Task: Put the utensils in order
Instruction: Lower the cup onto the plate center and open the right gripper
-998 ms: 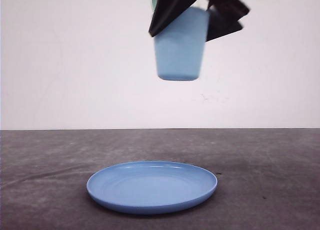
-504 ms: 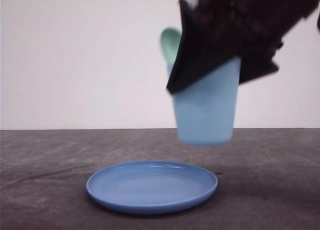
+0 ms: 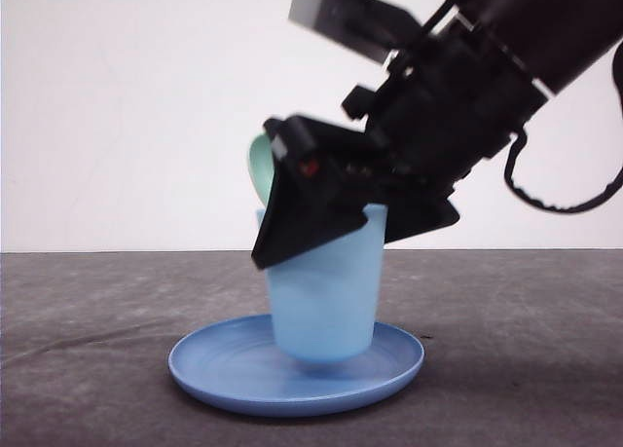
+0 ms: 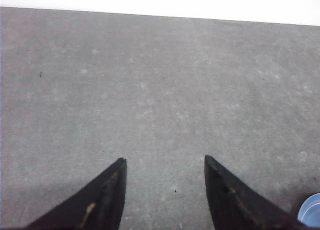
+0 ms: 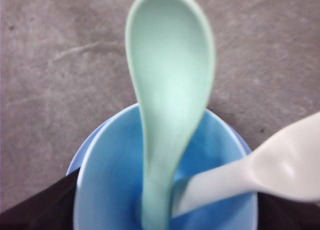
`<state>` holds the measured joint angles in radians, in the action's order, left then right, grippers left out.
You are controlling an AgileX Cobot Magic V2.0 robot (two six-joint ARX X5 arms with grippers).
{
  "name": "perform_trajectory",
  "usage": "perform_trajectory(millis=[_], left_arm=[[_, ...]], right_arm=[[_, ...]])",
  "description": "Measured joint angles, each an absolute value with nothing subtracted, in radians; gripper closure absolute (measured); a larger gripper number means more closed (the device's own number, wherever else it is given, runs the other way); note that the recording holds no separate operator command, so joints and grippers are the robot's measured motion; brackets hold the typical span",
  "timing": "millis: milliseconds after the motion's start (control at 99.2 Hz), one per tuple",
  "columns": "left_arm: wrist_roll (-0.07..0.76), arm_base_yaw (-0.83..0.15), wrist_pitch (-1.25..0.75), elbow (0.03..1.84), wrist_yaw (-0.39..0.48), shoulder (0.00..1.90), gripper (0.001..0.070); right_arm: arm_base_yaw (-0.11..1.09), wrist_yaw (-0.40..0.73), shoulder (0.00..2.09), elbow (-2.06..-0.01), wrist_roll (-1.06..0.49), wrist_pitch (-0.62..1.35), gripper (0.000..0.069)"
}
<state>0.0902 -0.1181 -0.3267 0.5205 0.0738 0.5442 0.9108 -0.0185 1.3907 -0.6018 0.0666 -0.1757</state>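
Observation:
My right gripper [image 3: 336,238] is shut on the light blue cup [image 3: 326,296], one black finger on each side of it. The cup is tilted a little, with its base down inside the round blue plate [image 3: 195,369]; whether it rests there I cannot tell. In the right wrist view the mint-green spoon [image 5: 170,79] and the white utensil [image 5: 280,165] stand handle-down in the cup [image 5: 110,170]. The spoon's bowl [image 3: 259,165] sticks up behind the rim. My left gripper [image 4: 165,162] is open over bare grey table, nothing between its fingers.
The plate sits mid-table on a dark grey surface [image 3: 88,311] with a white wall behind. A sliver of the plate [image 4: 311,212] shows beside my left gripper. Open table lies to the left and right of the plate.
The right gripper has come down and leftward with the cup, from high above the table to the plate. The plate has not moved.

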Motion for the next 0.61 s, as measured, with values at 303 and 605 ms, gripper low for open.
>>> perform_trajectory(millis=[303, 605], left_arm=[[0.09, -0.118, -0.327, 0.521, 0.074, 0.544, 0.0416], [0.09, -0.118, -0.327, 0.521, 0.074, 0.544, 0.0416]], right_arm=[[0.918, -0.02, 1.44, -0.602, 0.038, -0.229, 0.0223], [0.918, -0.026, 1.443, -0.602, 0.031, -0.234, 0.0155]])
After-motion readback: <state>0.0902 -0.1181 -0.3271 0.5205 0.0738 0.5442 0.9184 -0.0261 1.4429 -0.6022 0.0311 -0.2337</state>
